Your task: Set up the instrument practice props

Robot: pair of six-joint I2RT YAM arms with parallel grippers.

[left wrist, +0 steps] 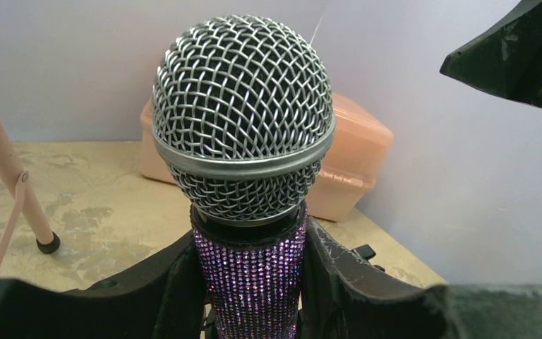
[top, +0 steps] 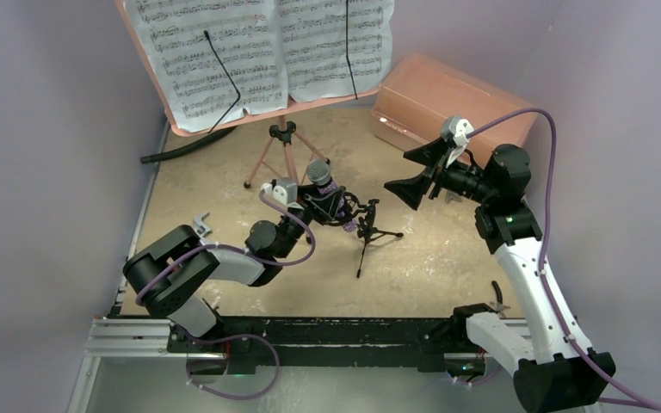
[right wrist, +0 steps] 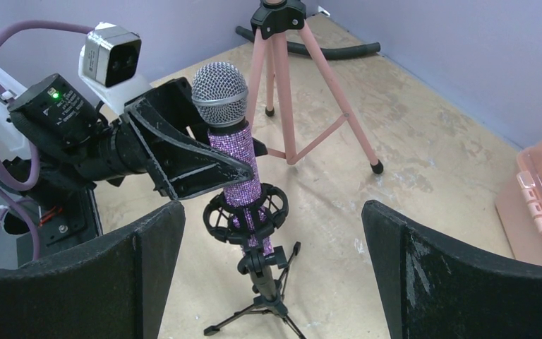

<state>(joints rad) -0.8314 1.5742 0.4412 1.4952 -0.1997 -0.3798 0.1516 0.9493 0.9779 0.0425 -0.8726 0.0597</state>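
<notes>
The purple glitter microphone (top: 325,191) stands upright with its body through the ring mount (right wrist: 247,212) of the small black tripod mic stand (top: 367,231) at mid-table. My left gripper (top: 331,205) is shut on the microphone's body (left wrist: 250,282), just under the mesh head (left wrist: 243,113) and above the ring. My right gripper (top: 396,170) is open and empty; it hovers to the right of the stand, facing it, with its fingers (right wrist: 430,275) wide apart. The pink music stand (top: 280,155) stands at the back on tripod legs and holds the white sheet-music pages (top: 258,52).
A salmon plastic box (top: 447,99) sits at the back right against the wall; it also shows in the right wrist view (right wrist: 540,198). A black hose (top: 176,148) lies at the back left. A grey metal tool head (top: 202,225) lies by the left arm. Purple walls enclose the table.
</notes>
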